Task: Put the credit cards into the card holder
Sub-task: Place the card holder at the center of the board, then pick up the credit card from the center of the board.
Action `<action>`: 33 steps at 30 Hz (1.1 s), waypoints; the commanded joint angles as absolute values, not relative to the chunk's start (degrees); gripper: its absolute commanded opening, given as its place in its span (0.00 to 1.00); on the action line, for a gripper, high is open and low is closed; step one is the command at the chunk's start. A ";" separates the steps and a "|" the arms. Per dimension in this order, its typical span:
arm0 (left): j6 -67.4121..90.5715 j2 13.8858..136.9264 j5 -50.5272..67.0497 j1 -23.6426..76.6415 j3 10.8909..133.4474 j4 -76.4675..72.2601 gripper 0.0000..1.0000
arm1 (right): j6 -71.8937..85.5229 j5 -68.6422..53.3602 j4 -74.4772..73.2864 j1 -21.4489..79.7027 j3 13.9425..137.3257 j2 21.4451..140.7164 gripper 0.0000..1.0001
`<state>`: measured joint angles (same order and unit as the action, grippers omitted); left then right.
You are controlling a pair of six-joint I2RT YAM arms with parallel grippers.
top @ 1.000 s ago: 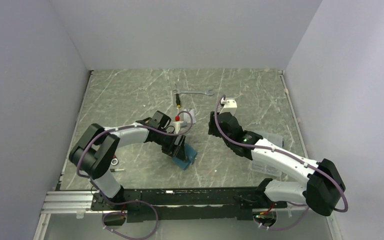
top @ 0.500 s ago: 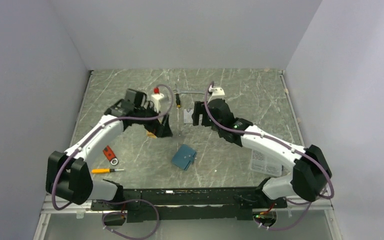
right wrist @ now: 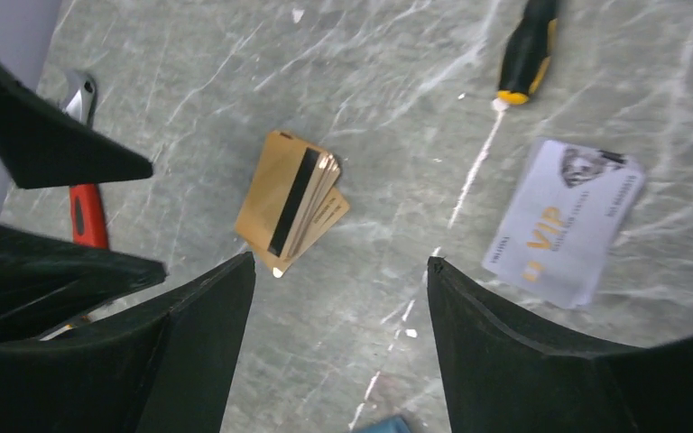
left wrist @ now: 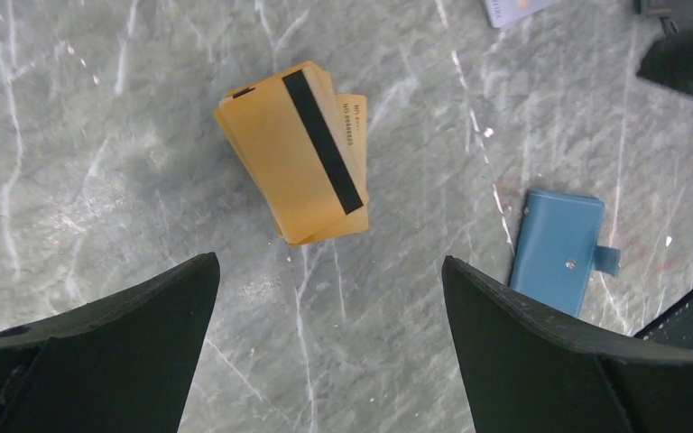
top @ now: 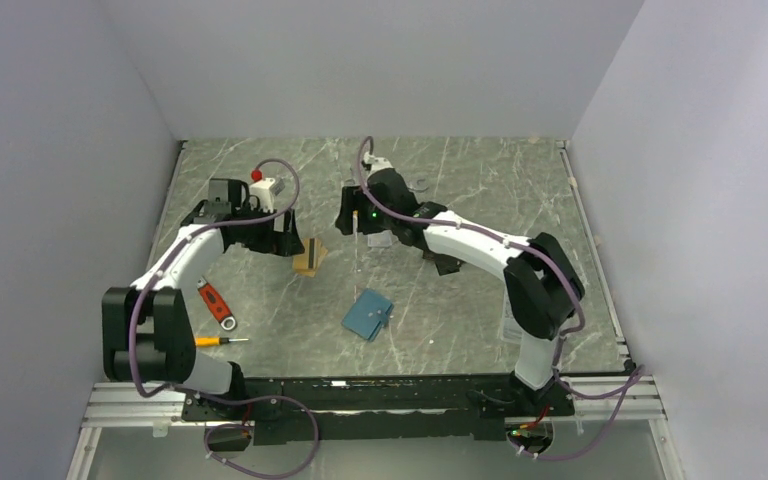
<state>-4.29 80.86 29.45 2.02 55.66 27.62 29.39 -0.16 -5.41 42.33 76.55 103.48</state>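
The gold credit cards [left wrist: 293,153] sat in a loose fanned stack near the middle of the table [top: 250,175], a bit toward its left edge. The blue card holder [left wrist: 555,253] lay folded shut, apart from them, nearer the front edge. The left gripper [left wrist: 325,271] hung above the stack, jaws wide apart and empty. The right gripper [right wrist: 341,262] was spread and empty too.

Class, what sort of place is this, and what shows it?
Probably a robot test cell: left arm and right arm on a rail, plain walls boxing the table, staged credit cards and card holder.
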 commanded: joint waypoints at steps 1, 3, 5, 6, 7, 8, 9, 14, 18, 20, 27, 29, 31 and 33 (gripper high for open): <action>2.05 84.73 27.77 1.41 54.57 22.21 0.99 | 31.26 -3.54 -2.82 43.07 80.36 106.79 0.70; 2.99 86.83 27.27 1.02 54.74 21.59 0.99 | 32.05 -4.65 -1.83 43.07 80.78 108.44 0.63; 3.52 89.06 27.17 0.73 55.11 21.36 0.96 | 32.88 -6.21 -0.86 43.02 81.32 110.38 0.55; 3.70 90.32 27.23 0.73 55.44 21.30 0.95 | 33.28 -6.68 -0.49 43.04 81.86 111.21 0.51; 3.96 91.40 27.27 0.71 55.86 21.23 0.94 | 33.57 -7.10 -0.30 43.06 82.31 111.97 0.49; 4.28 92.35 27.18 0.70 56.20 21.04 0.93 | 33.77 -7.45 -0.27 43.00 82.91 112.91 0.48; 4.71 93.21 27.17 0.71 56.55 20.87 0.91 | 34.08 -7.76 -0.26 43.05 83.37 113.65 0.48; 3.76 96.76 24.55 1.05 59.07 22.53 0.83 | 35.83 -10.20 1.89 43.00 84.64 117.20 0.56; 0.96 98.32 20.65 2.15 60.76 24.05 0.78 | 36.68 -12.16 2.75 42.74 86.08 120.28 0.58; 0.75 98.61 21.17 2.37 60.88 23.66 0.76 | 36.90 -12.98 2.98 42.44 87.18 121.67 0.58; 0.70 102.30 23.11 5.07 64.62 25.56 0.75 | 36.78 -14.67 2.83 40.23 91.10 125.62 0.61; 0.77 103.37 23.50 5.47 65.71 26.39 0.73 | 36.70 -15.02 3.28 39.23 91.92 126.42 0.61; 0.75 104.05 24.10 5.70 66.60 26.97 0.71 | 36.74 -15.77 3.96 38.51 92.64 127.29 0.61; 0.70 104.43 24.62 6.08 67.00 27.65 0.69 | 36.45 -16.37 4.37 38.18 93.69 128.28 0.60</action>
